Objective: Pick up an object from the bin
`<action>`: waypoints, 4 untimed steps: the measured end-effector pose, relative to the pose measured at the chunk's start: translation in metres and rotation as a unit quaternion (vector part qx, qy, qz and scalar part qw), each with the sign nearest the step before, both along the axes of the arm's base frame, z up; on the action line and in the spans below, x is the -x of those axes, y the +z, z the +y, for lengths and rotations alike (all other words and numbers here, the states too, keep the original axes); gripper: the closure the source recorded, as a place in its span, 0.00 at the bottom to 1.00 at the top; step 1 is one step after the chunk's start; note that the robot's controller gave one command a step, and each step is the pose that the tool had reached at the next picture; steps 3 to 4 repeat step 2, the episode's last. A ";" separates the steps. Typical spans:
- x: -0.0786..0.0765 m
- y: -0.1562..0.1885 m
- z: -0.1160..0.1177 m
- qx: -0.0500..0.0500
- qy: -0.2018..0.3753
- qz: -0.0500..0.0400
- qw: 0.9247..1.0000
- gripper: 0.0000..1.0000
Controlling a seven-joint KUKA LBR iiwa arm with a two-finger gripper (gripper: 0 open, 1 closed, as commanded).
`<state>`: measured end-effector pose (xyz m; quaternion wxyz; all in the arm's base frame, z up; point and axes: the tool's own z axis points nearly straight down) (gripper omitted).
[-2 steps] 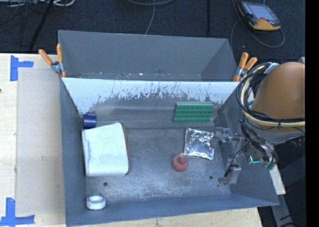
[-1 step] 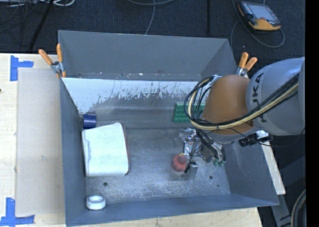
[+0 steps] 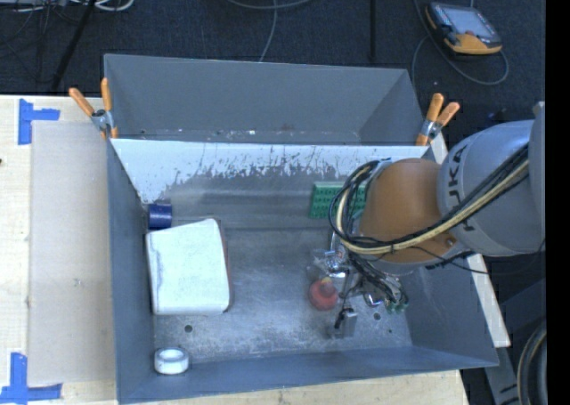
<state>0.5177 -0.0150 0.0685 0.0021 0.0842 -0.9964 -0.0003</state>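
Note:
My gripper [image 3: 346,314] is low over the bin floor in the right half, under the arm's orange-brown wrist cover. The small red rounded thing [image 3: 321,295] on its left is its own suction cup. A green flat piece [image 3: 324,200] lies further back by the rear wall, partly hidden behind the arm's cables.
A large white block [image 3: 187,266] lies in the left half of the bin. A small blue cylinder [image 3: 159,214] sits just behind it, and a white round cap [image 3: 171,360] rests in the front left corner. The arm covers the bin's right side.

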 end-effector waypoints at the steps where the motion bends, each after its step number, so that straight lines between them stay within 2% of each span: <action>1: -0.001 0.001 0.000 0.000 0.001 -0.001 1.000 1.00; 2: 0.013 0.160 0.010 0.000 0.012 -0.006 1.000 1.00; 4: 0.013 0.160 0.010 0.000 0.012 -0.006 1.000 1.00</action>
